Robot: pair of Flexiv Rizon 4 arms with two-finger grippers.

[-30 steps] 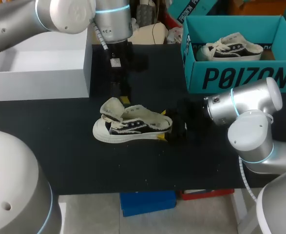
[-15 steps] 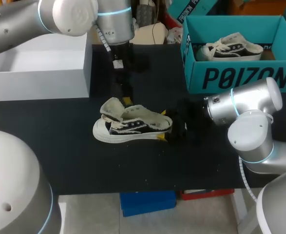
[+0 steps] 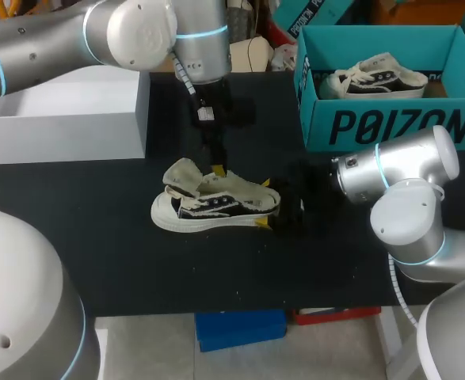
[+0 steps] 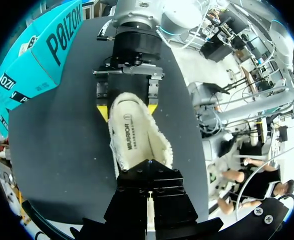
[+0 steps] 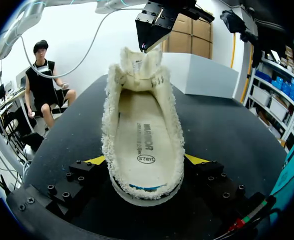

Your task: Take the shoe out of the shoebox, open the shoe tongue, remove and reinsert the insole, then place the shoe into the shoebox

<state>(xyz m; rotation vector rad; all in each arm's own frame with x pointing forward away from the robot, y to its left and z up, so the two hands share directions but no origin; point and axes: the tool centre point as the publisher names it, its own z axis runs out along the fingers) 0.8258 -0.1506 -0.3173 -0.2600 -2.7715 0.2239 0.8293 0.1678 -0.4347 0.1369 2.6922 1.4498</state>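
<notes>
Right hand [image 5: 145, 160]: is clamping the heel of the shoe [image 3: 208, 206] from both sides, one yellow tip on each flank, spread as wide as the heel.
Left hand [image 3: 216, 166]: is hanging just above the front half of the shoe, close by the tongue [image 5: 136, 62]; it is closed.
Shoe: is sitting on its sole near the middle of the table [image 3: 137, 261], outside the shoebox [image 3: 390, 123].
Tongue: is standing pulled up and away from the opening.
Insole [image 5: 144, 135]: is lying flat inside the shoe.
Shoebox: is standing open at the table's far right, well apart, with a second shoe [image 3: 383, 79] lying in it.
White box [image 3: 66, 119]: is standing at the far left.
</notes>
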